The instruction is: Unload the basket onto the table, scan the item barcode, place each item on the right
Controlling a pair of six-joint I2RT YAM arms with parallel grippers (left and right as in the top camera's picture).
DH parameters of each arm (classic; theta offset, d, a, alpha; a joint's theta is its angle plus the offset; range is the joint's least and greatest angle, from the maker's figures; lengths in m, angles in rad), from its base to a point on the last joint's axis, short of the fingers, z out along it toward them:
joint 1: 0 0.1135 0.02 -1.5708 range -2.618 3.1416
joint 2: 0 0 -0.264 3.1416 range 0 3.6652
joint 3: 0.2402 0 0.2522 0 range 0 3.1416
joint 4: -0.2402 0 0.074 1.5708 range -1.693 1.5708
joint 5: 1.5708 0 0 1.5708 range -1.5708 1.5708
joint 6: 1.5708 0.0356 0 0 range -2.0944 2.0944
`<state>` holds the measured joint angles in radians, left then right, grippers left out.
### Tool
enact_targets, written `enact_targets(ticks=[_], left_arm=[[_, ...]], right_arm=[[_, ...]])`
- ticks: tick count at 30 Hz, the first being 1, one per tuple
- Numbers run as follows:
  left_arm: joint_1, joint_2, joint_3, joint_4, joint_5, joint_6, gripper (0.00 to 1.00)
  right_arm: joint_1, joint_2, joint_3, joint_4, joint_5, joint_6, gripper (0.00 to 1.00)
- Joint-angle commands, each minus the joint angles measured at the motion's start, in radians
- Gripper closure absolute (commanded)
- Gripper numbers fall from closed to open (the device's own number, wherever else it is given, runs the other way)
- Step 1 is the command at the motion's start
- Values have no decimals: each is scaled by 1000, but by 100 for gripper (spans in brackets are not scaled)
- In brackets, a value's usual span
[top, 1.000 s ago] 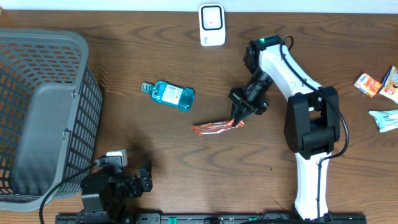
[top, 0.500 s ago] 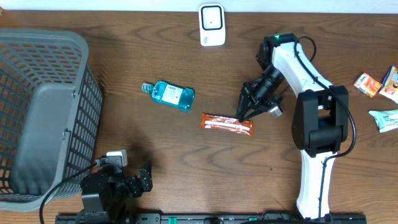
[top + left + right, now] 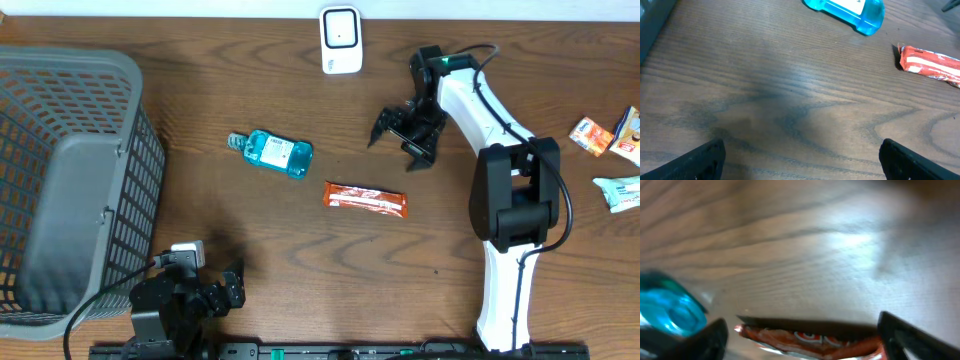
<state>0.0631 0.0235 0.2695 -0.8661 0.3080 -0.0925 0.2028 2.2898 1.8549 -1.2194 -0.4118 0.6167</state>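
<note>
The right gripper stands with its jaws spread wide and holds nothing, hanging over bare wood on the far side of the orange snack packet. A second ago it was pinching the right end of that packet, which lay tilted and a little further left. Half a second ago the fingers were still at the packet's right end as it came to rest flat. Now the packet lies alone and level near the middle of the table, apart from the gripper, to the right of and nearer than the blue bottle. The right wrist view shows the packet low between the parted fingers, with the bottle at the left edge. The white scanner sits at the far edge and has not moved, nor has the grey basket on the left. The left gripper remains at the near edge, its jaws wide apart and empty.
</note>
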Motion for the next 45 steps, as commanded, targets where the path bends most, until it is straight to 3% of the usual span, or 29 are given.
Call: enact_targets(ticks=[1, 7, 10, 12, 19, 32, 34, 37, 38, 45], left_arm=[[-4, -5, 2, -8, -3, 6, 2], [-4, -5, 2, -9, -3, 6, 2], [-4, -5, 2, -9, -3, 6, 2], [-4, -5, 2, -8, -3, 6, 2], [-4, -5, 2, -8, -3, 6, 2], [-4, -5, 2, -9, -3, 6, 2], [-4, -5, 2, -9, -3, 6, 2], [-4, -5, 2, -8, -3, 6, 2], [-4, -5, 2, -9, -3, 6, 2], [-4, -5, 2, -9, -3, 6, 2]], right_arm=[[26, -4, -2, 25, -37, -494, 20], [55, -4, -4, -41, -155, -953, 4], [69, -4, -4, -119, -276, -1222, 8], [81, -4, -7, -130, -271, -1287, 13], [106, 34, -26, -116, -167, -1291, 26], [114, 256, -27, -213, -174, -1293, 35], [123, 294, -27, -230, -172, -1312, 52], [134, 346, -27, -235, -161, -1340, 90], [136, 360, -27, -230, -155, -1340, 98], [137, 371, -13, -233, -159, -1273, 99]])
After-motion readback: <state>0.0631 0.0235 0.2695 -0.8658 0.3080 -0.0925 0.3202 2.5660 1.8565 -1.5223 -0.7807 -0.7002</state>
